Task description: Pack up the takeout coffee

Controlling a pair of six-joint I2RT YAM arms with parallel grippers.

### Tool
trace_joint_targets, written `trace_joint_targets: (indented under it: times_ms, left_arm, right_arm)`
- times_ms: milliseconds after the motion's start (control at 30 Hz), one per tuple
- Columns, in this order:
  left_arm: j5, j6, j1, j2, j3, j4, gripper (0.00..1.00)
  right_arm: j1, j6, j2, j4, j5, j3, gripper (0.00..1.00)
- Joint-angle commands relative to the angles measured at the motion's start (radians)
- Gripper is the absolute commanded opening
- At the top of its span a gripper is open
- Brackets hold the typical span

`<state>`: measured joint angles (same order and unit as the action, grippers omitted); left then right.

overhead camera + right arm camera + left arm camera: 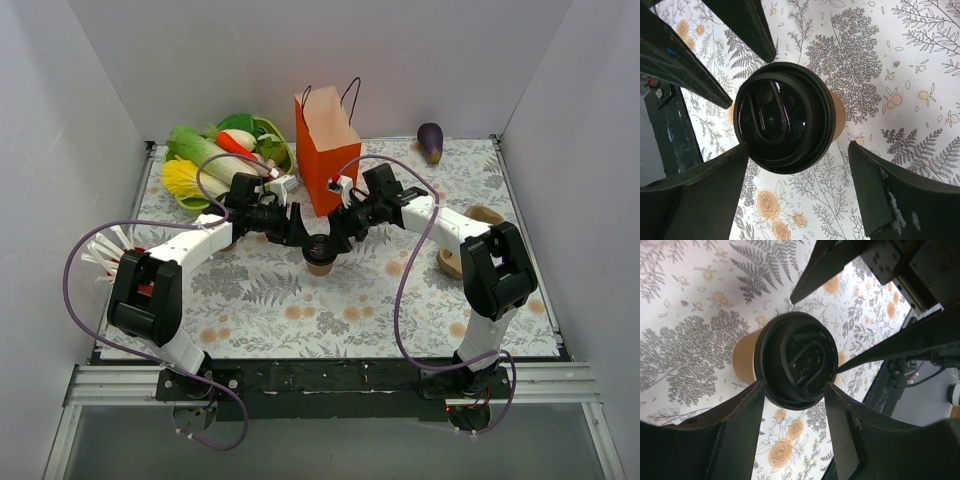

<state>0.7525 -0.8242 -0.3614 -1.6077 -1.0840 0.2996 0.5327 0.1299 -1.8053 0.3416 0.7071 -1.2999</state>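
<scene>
Cup point(320, 256): being flanked by both grippers.
Left gripper point(794, 399): being held open around cup.
Right gripper point(795, 155): being held wide, ungripped.

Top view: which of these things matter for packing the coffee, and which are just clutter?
Job:
lidded coffee cup
orange paper bag
brown cup holder at right

Lying about:
toy vegetables
eggplant
white sticks
</scene>
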Motion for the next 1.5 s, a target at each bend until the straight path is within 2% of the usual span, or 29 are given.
trace_joint_targets:
  times_ms: [0,233,400,500,833,1000,1467]
  left_arm:
    - [0.074,-0.009,0.001,0.026,0.015,-0.011,0.5]
    - [0.056,-0.01,0.002,0.026,-0.005,-0.014,0.49]
    - [-0.053,-0.032,0.002,0.052,-0.019,0.001,0.52]
    - [-0.056,-0.036,0.01,0.046,-0.008,0.018,0.53]
    - [0.129,0.005,0.022,-0.034,0.056,-0.031,0.51]
    - [0.237,0.028,0.036,-0.081,0.082,-0.063,0.49]
    - [0.318,0.069,0.044,-0.21,0.042,-0.062,0.44]
  right_arm:
    - [0.006,-0.009,0.024,-0.012,0.023,-0.022,0.89]
    - [0.006,-0.016,0.026,-0.024,0.02,-0.013,0.89]
    - [0.006,-0.016,0.023,-0.03,0.019,-0.01,0.89]
    - [0.004,-0.012,0.02,-0.041,0.019,-0.006,0.89]
    - [-0.011,0.011,-0.014,-0.055,0.038,0.027,0.86]
    - [-0.046,0.037,-0.049,-0.065,0.132,0.044,0.83]
    - [-0.112,0.067,-0.172,-0.05,0.319,0.042,0.75]
